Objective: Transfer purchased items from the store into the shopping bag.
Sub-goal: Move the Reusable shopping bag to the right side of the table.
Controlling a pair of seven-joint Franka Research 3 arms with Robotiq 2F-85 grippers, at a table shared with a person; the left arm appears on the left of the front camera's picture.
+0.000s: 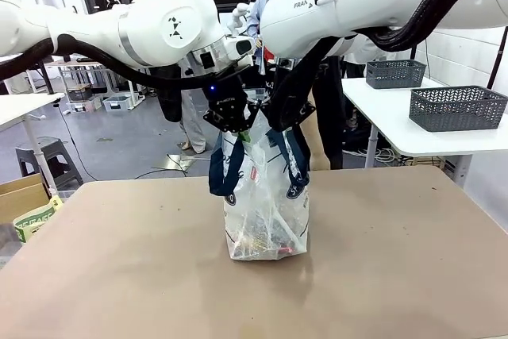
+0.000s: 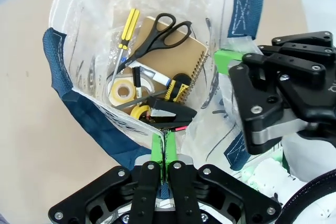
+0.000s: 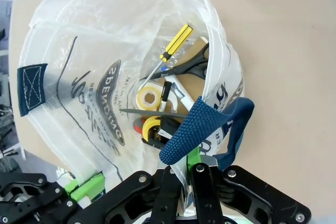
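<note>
The shopping bag (image 1: 266,212), translucent white with navy straps, stands mid-table. My left gripper (image 1: 236,126) is shut on its rim on one side, and my right gripper (image 1: 279,121) is shut on the opposite rim, so the mouth is held wide. In the left wrist view my left gripper (image 2: 164,153) pinches the plastic edge. The right wrist view has my right gripper (image 3: 188,163) pinching rim by a navy strap (image 3: 202,127). The purchased items lie at the bottom: black scissors (image 2: 157,35), a yellow screwdriver (image 2: 127,27), a brown spiral notebook (image 2: 189,51), a tape roll (image 2: 124,91).
Two dark grey mesh baskets (image 1: 456,107) sit on a white side table (image 1: 413,136) at the back right. A person (image 1: 327,129) stands behind the bag. The brown tabletop (image 1: 119,275) is bare around the bag. A cardboard box (image 1: 24,196) sits off the left edge.
</note>
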